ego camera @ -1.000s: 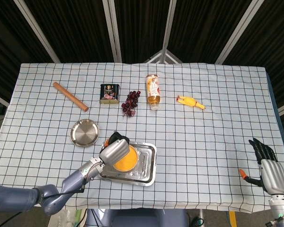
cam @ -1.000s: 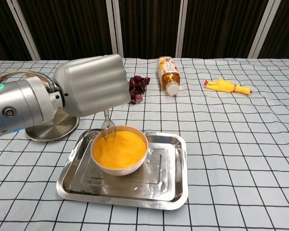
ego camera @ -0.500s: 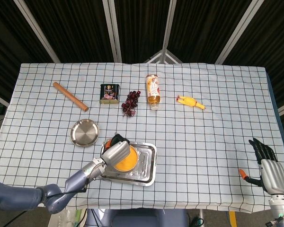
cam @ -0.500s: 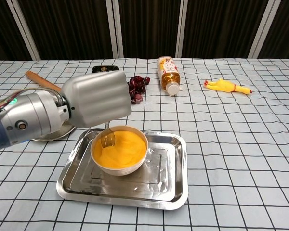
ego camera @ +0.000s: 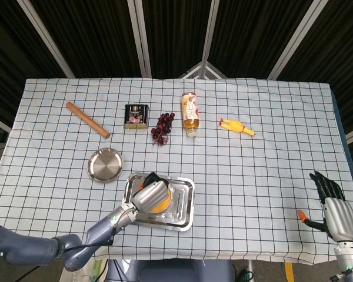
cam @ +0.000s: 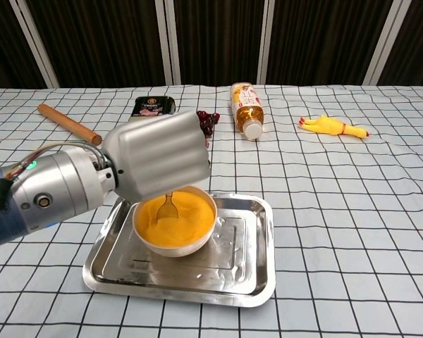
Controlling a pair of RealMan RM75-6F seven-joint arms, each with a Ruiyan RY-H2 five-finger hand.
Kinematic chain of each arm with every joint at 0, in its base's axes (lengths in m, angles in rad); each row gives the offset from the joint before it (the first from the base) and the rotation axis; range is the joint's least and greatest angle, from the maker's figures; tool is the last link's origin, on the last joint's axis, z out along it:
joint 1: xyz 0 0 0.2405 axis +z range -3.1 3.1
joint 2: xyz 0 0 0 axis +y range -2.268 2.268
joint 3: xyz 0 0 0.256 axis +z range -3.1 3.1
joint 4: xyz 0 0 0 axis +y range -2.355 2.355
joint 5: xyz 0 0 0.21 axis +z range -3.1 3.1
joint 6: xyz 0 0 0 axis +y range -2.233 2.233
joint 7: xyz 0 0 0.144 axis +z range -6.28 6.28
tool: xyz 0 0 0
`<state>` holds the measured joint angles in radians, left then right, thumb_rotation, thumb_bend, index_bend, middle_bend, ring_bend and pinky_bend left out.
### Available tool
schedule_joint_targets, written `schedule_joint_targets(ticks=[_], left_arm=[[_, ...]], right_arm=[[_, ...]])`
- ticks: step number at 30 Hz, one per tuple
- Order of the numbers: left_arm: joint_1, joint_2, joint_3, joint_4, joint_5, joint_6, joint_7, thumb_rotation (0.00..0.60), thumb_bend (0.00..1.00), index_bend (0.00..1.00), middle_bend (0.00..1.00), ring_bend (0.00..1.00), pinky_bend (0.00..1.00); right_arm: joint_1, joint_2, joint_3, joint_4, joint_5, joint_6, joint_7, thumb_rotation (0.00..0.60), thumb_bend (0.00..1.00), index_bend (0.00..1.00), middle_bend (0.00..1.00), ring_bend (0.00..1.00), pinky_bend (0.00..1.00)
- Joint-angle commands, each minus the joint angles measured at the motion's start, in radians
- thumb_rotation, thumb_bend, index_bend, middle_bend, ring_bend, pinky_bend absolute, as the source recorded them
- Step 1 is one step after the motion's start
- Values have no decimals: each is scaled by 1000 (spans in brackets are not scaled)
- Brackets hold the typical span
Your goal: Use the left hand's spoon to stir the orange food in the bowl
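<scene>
A white bowl of orange food stands in a steel tray; the head view shows the bowl in the tray near the table's front edge. My left hand hovers over the bowl's left side and holds a spoon, whose tip dips into the orange food. From above, the left hand covers most of the bowl. My right hand is far off at the table's right front corner, fingers spread, holding nothing.
Toward the back lie a rolling pin, a tin can, dark grapes, a bottle on its side and a rubber chicken. A round steel plate sits left of the tray. The right hand's thumb has an orange tip.
My left hand has moved right and lower over the bowl, and the spoon has gone from the bowl's left rim down into the orange food. The right hand has not moved.
</scene>
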<state>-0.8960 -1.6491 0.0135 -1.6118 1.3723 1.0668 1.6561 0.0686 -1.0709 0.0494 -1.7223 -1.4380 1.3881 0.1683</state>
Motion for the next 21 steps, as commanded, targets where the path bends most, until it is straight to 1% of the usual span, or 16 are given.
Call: schedule_joint_targets(ticks=[1, 6, 17, 21], left_arm=[[-3, 0, -8, -11, 4, 2, -1, 600, 550, 791, 1000, 1000, 1000], [-5, 14, -16, -34, 2, 3, 9, 600, 550, 791, 1000, 1000, 1000], [-2, 42, -13, -84, 7, 5, 12, 600, 550, 791, 1000, 1000, 1000], [-4, 54, -22, -101, 8, 11, 21, 600, 550, 791, 1000, 1000, 1000]], right_arm=[[0, 0, 0, 0, 0, -1, 0, 600, 338, 0, 0, 0, 0], [0, 0, 0, -1, -1, 1, 0, 600, 339, 0, 0, 0, 0], [0, 0, 0, -3, 2, -3, 1, 600, 339, 0, 0, 0, 0], [1, 0, -1, -3, 3, -5, 0, 600, 339, 0, 0, 0, 0]])
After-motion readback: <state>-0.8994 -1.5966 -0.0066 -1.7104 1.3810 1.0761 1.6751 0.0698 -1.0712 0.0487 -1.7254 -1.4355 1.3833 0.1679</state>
